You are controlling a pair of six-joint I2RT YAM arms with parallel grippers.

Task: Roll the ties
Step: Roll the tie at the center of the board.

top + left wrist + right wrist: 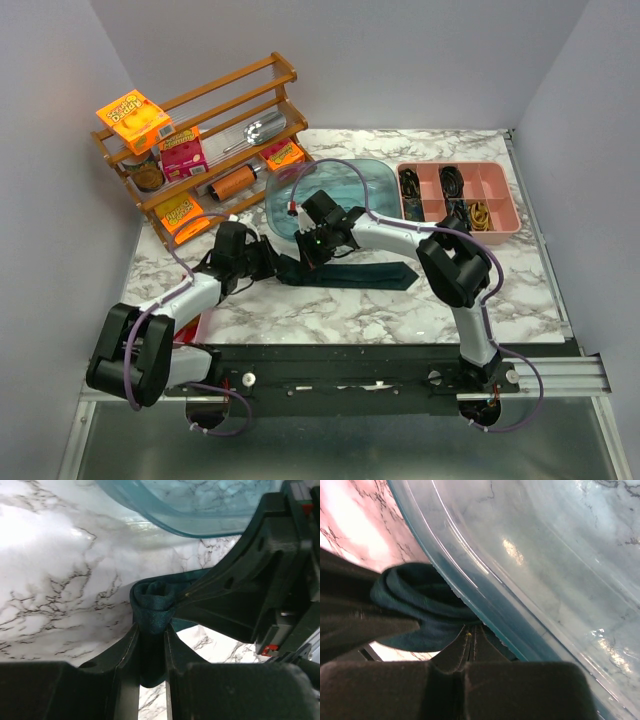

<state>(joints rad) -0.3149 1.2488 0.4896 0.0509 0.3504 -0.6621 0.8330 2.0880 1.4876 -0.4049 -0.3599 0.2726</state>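
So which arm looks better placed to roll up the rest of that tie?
Probably left. The left fingers pinch the coiled end of the tie, ready to wind on. The right fingers are shut, tips at the coil beside the blue tub, with no clear grip.

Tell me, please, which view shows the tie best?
Top view: the tie lies stretched across the table, pointed end visible. Left wrist shows only its bunched end pinched in the left gripper; right wrist, a coil beside the tub.
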